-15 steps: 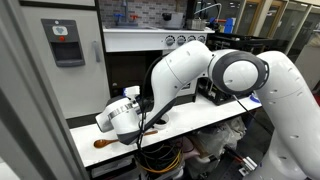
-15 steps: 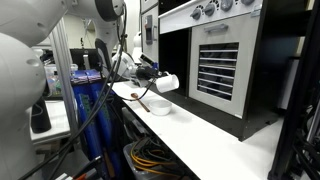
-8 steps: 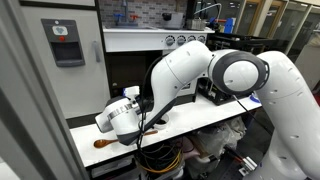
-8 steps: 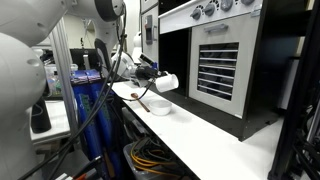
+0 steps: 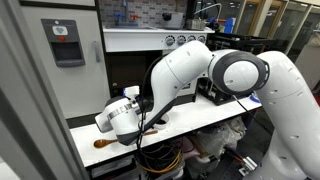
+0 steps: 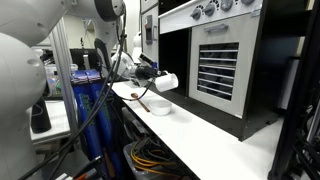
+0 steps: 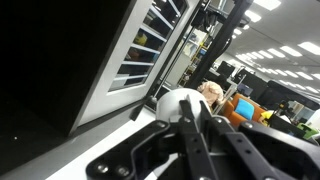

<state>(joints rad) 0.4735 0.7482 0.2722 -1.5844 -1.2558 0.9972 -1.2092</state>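
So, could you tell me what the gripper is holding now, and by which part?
The gripper is shut on a white cup, which lies on its side in the air. It grips a thin part of it; whether that is rim or handle cannot be told.

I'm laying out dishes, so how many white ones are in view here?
2. A cup is gripped in the claw above the table; a bowl sits on the table just below it. More may be hidden behind the arm.

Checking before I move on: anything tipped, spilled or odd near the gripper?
The white cup in the gripper appears tipped on its side above the bowl, with a wooden spoon by it. No spill shows.
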